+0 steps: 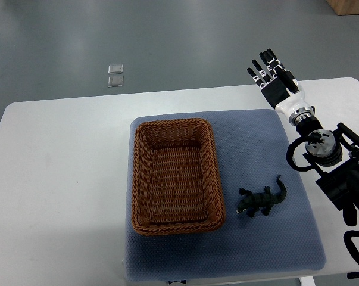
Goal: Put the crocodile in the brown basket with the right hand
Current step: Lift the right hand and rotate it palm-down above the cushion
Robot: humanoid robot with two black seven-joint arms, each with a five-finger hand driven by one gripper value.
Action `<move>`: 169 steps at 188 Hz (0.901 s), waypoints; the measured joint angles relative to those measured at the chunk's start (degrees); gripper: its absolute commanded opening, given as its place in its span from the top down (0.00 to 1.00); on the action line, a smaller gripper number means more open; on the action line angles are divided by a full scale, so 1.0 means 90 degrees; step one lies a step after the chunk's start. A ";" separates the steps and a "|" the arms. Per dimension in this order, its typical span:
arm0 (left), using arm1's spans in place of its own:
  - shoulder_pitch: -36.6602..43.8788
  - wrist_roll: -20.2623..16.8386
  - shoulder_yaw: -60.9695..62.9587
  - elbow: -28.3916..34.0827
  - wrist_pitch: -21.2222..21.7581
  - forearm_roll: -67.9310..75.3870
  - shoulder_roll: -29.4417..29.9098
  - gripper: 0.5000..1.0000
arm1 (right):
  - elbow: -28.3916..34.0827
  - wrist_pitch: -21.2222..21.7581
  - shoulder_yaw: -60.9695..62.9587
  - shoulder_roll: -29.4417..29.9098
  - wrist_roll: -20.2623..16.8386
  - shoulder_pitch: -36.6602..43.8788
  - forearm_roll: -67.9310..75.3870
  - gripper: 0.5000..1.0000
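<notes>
Here the crocodile (262, 202) lies flat on the blue mat (244, 155), just beside the right-hand wall of the brown basket (174, 176) but not touching it. Its head points toward the basket's lower right corner and its tail runs up and to the right. The basket sits on the left part of the mat with nothing inside it. The mat itself lies on a white counter (60, 179). The right hand (273, 78) is raised over the counter's far right edge, well apart from the crocodile, with its fingers (261, 67) stretched out straight and holding nothing. Its arm (322, 152) comes in from the right edge. Two small clear squares (115, 75) lie on the grey floor beyond the counter.
</notes>
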 measured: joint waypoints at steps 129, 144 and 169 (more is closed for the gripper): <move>-0.0009 -0.0020 0.0039 -0.0038 0.0004 0.0002 0.0000 0.00 | 0.1096 0.0661 -0.1297 -0.1583 -0.0848 0.0600 -0.2736 0.14; -0.0010 -0.0020 0.0039 -0.0053 -0.0004 0.0019 0.0000 0.00 | 0.1471 0.0900 -0.1795 -0.2067 -0.1212 0.1008 -0.3782 0.14; -0.0011 -0.0011 0.0032 -0.0067 -0.0026 0.0037 0.0000 0.00 | 0.2253 0.1338 -0.3067 -0.2854 -0.1882 0.1960 -0.5410 0.14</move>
